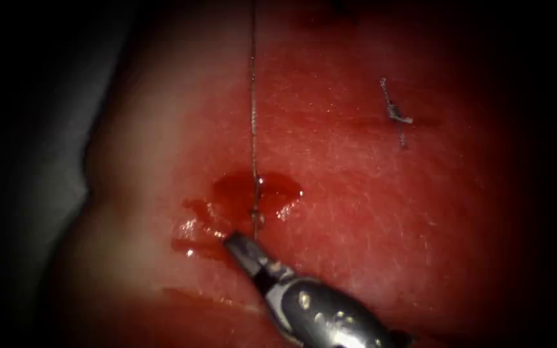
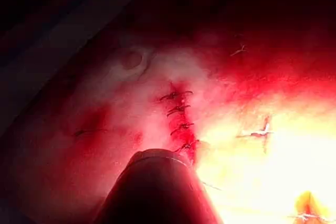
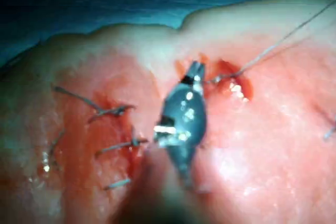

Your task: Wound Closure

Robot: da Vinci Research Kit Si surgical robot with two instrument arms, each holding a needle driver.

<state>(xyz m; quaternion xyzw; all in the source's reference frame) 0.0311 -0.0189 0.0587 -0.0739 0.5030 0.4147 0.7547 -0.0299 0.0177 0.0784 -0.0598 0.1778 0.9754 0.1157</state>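
The right arm's slim silver needle driver (image 1: 243,248) rests its tip on the wet red pork tissue (image 1: 369,212), jaws together, apparently pinching the thin grey thread (image 1: 253,116) beside a pool of red fluid (image 1: 256,190). A hard tug could tear the thread through the soft tissue. A short cut thread end (image 1: 394,115) lies toward the tissue's far right edge.
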